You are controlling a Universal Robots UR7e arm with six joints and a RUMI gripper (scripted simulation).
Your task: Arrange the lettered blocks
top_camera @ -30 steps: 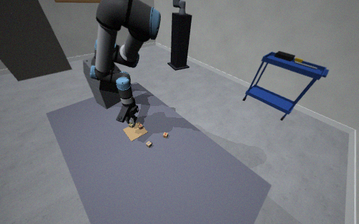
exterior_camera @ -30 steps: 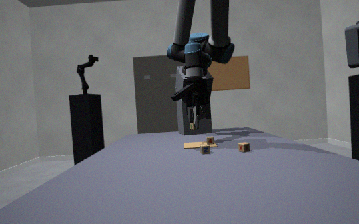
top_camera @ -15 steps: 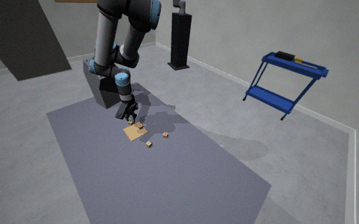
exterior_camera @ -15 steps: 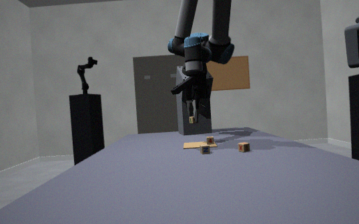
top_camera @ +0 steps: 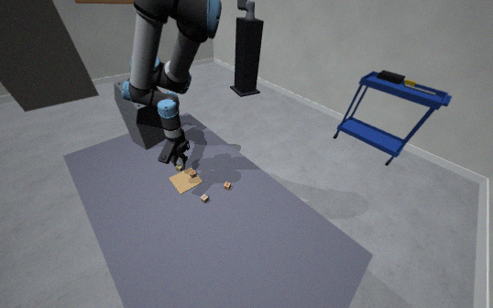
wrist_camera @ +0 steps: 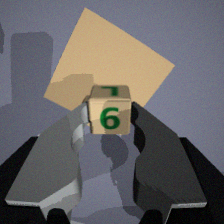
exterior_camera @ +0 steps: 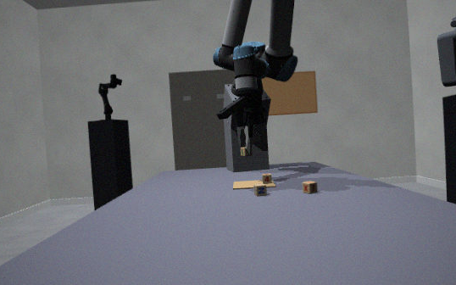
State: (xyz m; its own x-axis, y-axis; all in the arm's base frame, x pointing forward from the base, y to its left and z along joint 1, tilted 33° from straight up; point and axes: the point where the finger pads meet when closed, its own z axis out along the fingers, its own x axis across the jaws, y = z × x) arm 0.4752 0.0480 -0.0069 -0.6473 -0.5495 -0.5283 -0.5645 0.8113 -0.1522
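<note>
My gripper (top_camera: 180, 164) (exterior_camera: 245, 147) (wrist_camera: 110, 103) is shut on a block with green characters (top_camera: 179, 168) (exterior_camera: 243, 152) (wrist_camera: 110, 123); the wrist view shows a green 6 on one face. It is held in the air, near the mat's base-side end. The tan mat (top_camera: 181, 187) (exterior_camera: 242, 185) (wrist_camera: 105, 47) lies turned in the wrist view. A block with red characters (top_camera: 192, 174) (exterior_camera: 266, 178) sits on the mat's right part in the exterior view. A block with a blue Z on its side (top_camera: 204, 198) (exterior_camera: 260, 190) and a block with a red X on its side (top_camera: 227, 185) (exterior_camera: 309, 187) lie off the mat. Top letters are too small to read surely.
The robot's pedestal (top_camera: 145, 130) (exterior_camera: 260, 159) stands behind the gripper at the end of the grey-purple floor covering (top_camera: 230, 247) (exterior_camera: 213, 242). A blue cart (top_camera: 372, 133) stands far off to the right in the top view.
</note>
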